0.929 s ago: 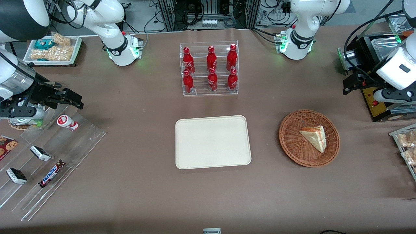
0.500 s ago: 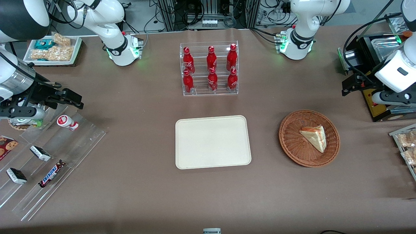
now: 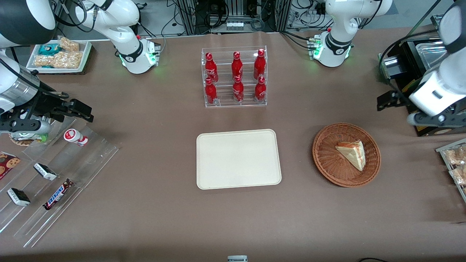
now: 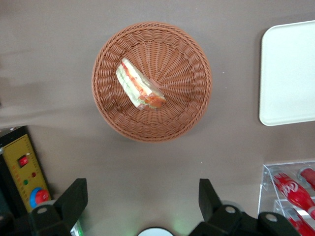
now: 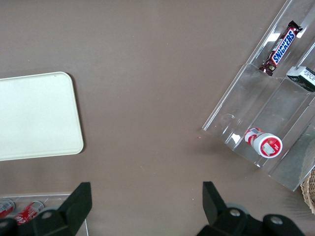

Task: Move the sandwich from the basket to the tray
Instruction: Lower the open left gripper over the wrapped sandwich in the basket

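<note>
The sandwich (image 3: 352,154), a pale bread wedge with red and green filling on its edge, lies in the round reddish-brown wicker basket (image 3: 327,145). The left wrist view looks down on the same sandwich (image 4: 139,88) and basket (image 4: 182,64). The cream rectangular tray (image 3: 238,159) lies bare at the table's middle, beside the basket toward the parked arm's end. My gripper (image 3: 386,100) hangs above the table, farther from the front camera than the basket and apart from it. Its black fingers (image 4: 74,199) stand wide open over bare tablecloth with nothing between them.
A clear rack of red bottles (image 3: 235,77) stands farther from the front camera than the tray. A black box with a yellow panel (image 3: 418,123) sits close to my gripper at the working arm's end. A tiered acrylic stand of snacks (image 3: 58,174) is at the parked arm's end.
My gripper and arm have shifted a little toward the basket and the front camera. The sandwich, basket and tray have not moved.
</note>
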`<action>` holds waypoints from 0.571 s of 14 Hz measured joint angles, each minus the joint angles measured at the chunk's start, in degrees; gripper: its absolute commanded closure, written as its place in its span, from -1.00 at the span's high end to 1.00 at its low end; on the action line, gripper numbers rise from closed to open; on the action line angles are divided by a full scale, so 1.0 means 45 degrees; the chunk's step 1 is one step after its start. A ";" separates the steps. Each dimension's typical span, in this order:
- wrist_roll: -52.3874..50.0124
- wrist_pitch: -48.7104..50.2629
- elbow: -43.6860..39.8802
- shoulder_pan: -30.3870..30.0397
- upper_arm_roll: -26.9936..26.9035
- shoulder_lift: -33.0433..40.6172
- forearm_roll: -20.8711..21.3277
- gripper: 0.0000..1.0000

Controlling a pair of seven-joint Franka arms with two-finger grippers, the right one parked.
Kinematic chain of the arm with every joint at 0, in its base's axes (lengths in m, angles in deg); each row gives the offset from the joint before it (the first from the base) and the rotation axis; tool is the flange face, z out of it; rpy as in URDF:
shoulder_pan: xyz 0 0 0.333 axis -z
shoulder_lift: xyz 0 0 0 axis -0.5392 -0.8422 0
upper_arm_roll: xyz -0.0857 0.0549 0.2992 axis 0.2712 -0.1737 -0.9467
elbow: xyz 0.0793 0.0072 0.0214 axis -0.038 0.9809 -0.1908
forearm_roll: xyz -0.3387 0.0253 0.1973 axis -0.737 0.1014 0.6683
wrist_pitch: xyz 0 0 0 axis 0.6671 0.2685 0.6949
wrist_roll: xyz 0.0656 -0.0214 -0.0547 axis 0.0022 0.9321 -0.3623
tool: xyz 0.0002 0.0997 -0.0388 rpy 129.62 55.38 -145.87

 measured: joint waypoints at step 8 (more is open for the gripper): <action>-0.1201 -0.7827 0.5710 -0.0048 -0.0491 -0.0475 0.0013 1.00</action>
